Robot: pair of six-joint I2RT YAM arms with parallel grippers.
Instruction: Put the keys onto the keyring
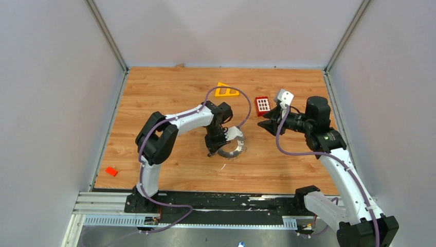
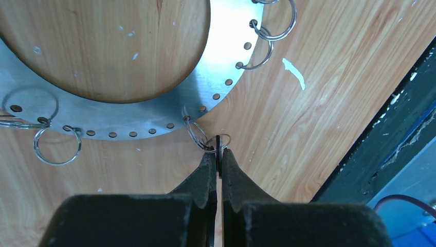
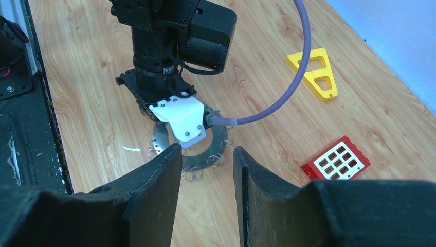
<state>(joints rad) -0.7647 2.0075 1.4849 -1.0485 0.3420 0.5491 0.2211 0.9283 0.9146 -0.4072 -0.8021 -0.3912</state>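
The keyring (image 1: 235, 151) (image 2: 203, 85) (image 3: 220, 138) lies flat on the wooden table, a thin grey ring with small holes along its rim and several small wire loops (image 2: 56, 147) hanging from them. My left gripper (image 1: 213, 150) (image 2: 218, 152) stands at its rim, pointing down and shut on a thin black key (image 2: 218, 148) seen edge-on. A small wire loop (image 2: 198, 136) on the rim touches the key's tip. My right gripper (image 1: 268, 124) (image 3: 208, 151) hovers to the right of the ring, open, with nothing between its fingers.
A red keypad block (image 1: 263, 105) (image 3: 337, 160) lies right of the ring and a yellow triangular frame (image 1: 226, 90) (image 3: 314, 72) behind it. A small red piece (image 1: 111, 171) sits near the left wall. The black base rail (image 1: 221, 200) runs along the near edge.
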